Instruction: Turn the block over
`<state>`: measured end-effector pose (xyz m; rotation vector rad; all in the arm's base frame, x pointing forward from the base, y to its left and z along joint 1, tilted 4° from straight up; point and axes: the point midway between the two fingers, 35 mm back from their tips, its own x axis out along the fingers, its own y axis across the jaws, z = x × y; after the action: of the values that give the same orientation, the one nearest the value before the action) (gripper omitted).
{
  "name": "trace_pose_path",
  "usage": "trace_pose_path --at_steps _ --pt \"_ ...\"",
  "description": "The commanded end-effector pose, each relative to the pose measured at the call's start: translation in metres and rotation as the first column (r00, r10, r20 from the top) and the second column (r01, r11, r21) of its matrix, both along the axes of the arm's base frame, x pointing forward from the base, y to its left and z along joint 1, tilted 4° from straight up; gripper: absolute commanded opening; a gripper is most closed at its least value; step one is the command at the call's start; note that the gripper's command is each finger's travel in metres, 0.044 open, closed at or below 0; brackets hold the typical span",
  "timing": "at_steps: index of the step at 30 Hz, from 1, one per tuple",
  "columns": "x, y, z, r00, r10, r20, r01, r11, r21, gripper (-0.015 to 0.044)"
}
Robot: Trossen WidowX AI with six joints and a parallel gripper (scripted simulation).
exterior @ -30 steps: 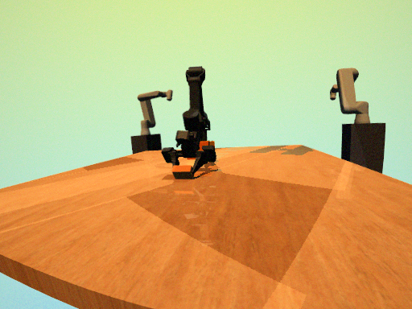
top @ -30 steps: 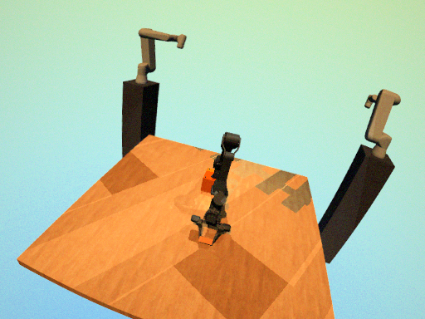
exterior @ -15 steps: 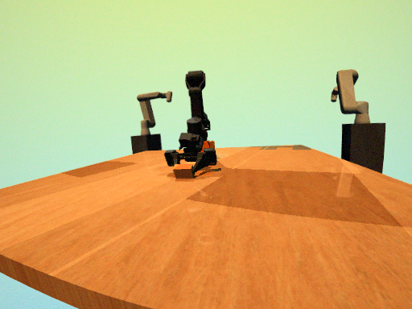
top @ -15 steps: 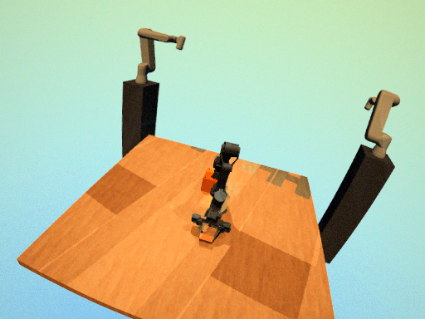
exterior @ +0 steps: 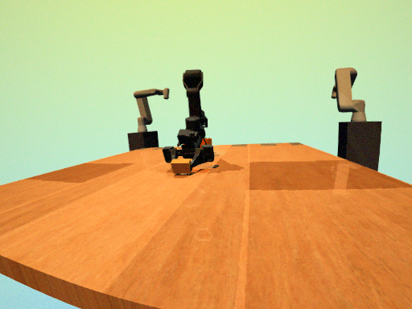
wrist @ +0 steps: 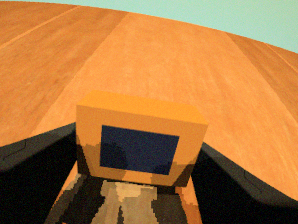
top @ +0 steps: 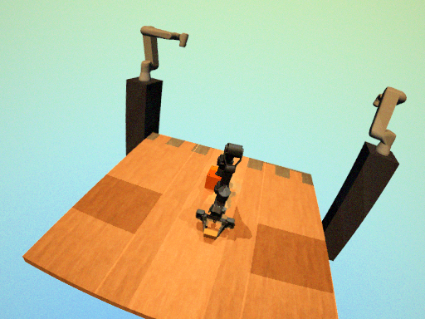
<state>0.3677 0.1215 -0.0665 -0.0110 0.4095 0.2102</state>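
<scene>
I have my gripper (top: 214, 226) clamped on the block (top: 210, 233), one finger on each of two opposite side faces, and I am holding it low over the table (exterior: 282, 225), roughly midway between the left and right edges and a little nearer the near edge than the far one. From the exterior view the block (exterior: 180, 165) looks to be touching the wood or just above it; I cannot tell which.

In my wrist view the block (wrist: 139, 140) shows its dark blue marked side (wrist: 139, 149) turned back toward my palm, so by my reckoning the turn is partly made and the marked face is not yet down.

The block reads as a rigid wooden cuboid with flat faces (nothing here to crush or bend). I judge it light, since my fingers carry it without sagging. Smooth faces could slip under a tilted hold, so the two parallel sides I already have, gripped near their middles, seem the right place to keep pressing.
</scene>
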Motion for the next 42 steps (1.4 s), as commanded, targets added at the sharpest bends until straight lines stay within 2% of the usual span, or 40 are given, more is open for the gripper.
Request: trace_pose_path --at_steps 1,5,22,42 --pt "-0.0006 -0.0010 0.0006 1.000 -0.004 0.004 0.004 1.000 -0.005 0.0000" --pt "-0.0006 -0.0010 0.0006 1.000 -0.004 0.004 0.004 1.000 -0.005 0.0000" --pt "-0.0006 -0.0010 0.0006 1.000 -0.004 0.004 0.004 1.000 -0.005 0.0440" --pt "-0.0006 -0.0010 0.0006 1.000 -0.004 0.004 0.004 1.000 -0.005 0.0440"
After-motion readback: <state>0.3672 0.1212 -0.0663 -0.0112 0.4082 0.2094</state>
